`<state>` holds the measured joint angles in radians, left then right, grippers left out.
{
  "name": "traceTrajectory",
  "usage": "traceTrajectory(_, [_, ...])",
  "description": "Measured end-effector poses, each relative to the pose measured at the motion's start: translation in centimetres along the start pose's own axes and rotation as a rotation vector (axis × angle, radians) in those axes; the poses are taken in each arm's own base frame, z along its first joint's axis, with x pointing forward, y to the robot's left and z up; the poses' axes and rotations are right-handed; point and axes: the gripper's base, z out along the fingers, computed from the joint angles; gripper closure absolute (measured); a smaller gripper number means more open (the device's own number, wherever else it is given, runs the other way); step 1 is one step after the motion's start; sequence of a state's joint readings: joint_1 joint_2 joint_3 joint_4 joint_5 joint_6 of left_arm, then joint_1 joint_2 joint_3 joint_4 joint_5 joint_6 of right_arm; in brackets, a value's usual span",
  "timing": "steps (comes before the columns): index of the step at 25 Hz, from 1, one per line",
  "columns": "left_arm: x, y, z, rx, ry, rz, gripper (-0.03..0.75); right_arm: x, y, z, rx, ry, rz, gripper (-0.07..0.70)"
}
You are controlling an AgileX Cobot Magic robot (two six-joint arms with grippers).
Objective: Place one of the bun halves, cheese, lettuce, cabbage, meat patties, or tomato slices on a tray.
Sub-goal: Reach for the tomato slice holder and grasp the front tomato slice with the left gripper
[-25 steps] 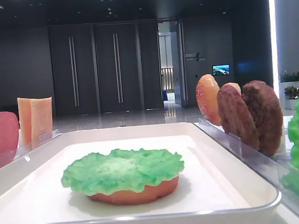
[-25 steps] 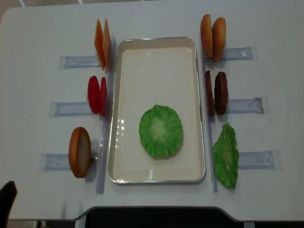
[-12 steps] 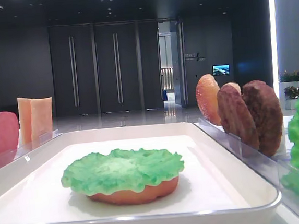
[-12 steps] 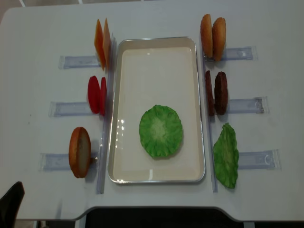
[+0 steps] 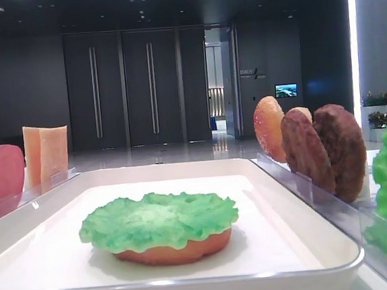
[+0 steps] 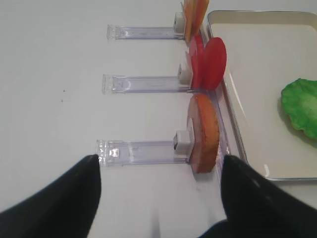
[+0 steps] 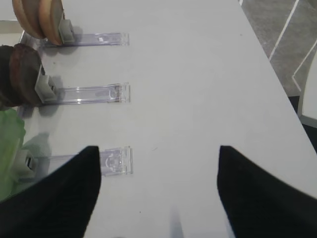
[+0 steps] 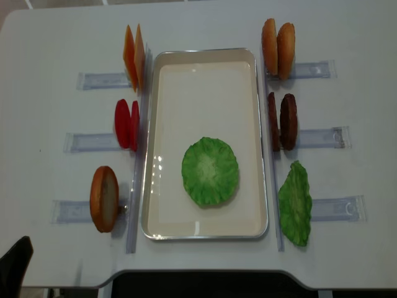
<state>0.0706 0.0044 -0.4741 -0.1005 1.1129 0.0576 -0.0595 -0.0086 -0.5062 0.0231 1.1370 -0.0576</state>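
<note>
Two grippers are in view, each seen from its own wrist camera, the left one's tip also in the overhead view. We see the left gripper (image 6: 158, 198) with its dark fingers (image 6: 54, 198) spread wide and nothing between them, hovering above the table (image 8: 49, 37) just short of a clear holder rack (image 6: 141, 151). We see the right gripper (image 7: 158, 193) likewise spread apart and empty, above the table near another rack (image 7: 116, 161).

We locate the tray (image 8: 162, 211) at the table's centre. On it lies one lettuce leaf (image 8: 210, 171), flat, resting on top of a bun half (image 5: 175, 250) whose orange edge shows beneath it in the low exterior view.

Left of the tray, standing on edge in racks, we find the cheese (image 8: 134, 56), the tomato slices (image 8: 126, 123) and a single bun half (image 8: 103, 198). Right of the tray, also on edge, we find two further bun halves (image 8: 278, 48), the meat patties (image 8: 282, 121) and a second lettuce piece (image 8: 294, 203) leaning against the tray's side. All of these stand apart from both grippers.
</note>
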Motion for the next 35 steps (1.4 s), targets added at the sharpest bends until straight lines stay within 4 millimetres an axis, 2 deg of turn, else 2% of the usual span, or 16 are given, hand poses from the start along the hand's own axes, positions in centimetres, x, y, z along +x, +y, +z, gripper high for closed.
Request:
traceTrajectory(7, [-1.6, 0.1, 1.4, 0.001, 0.131, -0.024, 0.143, 0.0, 0.0, 0.0, 0.0, 0.0, 0.0, 0.155])
traceTrajectory(16, [-7.5, 0.3, 2.5, 0.004, 0.271, -0.036, 0.155, 0.0, 0.0, 0.0, 0.0, 0.0, 0.0, 0.155])
traceTrajectory(25, [-12.8, 0.8, 7.0, 0.007, 0.494, -0.053, 0.156, 0.0, 0.0, 0.0, 0.0, 0.0, 0.0, 0.155])
traceTrajectory(35, [-17.5, 1.4, 12.1, -0.001, 0.589, -0.053, 0.157, 0.0, 0.0, 0.0, 0.0, 0.0, 0.0, 0.155])
